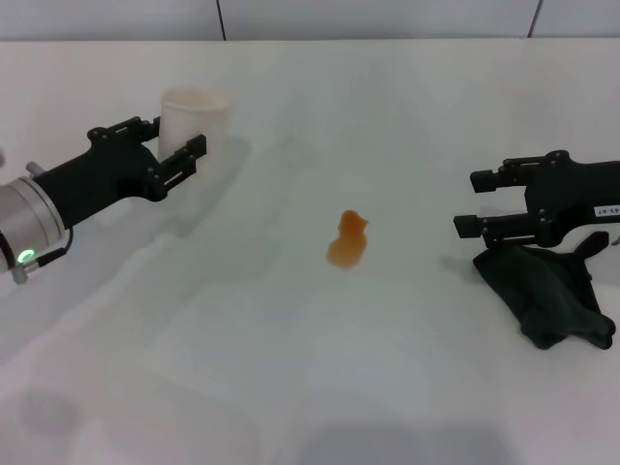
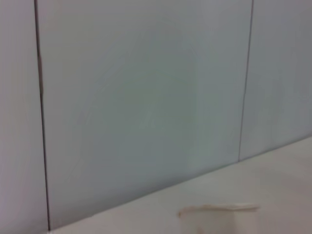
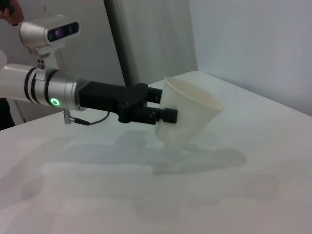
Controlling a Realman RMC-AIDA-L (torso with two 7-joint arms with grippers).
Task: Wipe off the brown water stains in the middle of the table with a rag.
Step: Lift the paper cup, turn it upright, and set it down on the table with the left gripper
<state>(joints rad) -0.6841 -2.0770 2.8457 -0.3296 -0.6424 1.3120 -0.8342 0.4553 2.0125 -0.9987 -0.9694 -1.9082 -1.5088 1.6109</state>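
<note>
The brown water stains [image 1: 347,242] form one orange-brown blotch in the middle of the white table [image 1: 291,368]. The black rag [image 1: 547,295] lies crumpled at the right. My right gripper [image 1: 467,202] hangs open just above the rag's left end and holds nothing. At the far left my left gripper [image 1: 181,136] is closed on a white paper cup [image 1: 197,118]. The right wrist view shows that left gripper [image 3: 163,104] with the cup [image 3: 187,114] held above the table. The cup's rim [image 2: 219,208] also shows in the left wrist view.
A grey panelled wall [image 1: 387,17] runs along the table's far edge. The left arm [image 1: 58,199] reaches in low over the table's left side. Bare tabletop lies between the stain and the rag.
</note>
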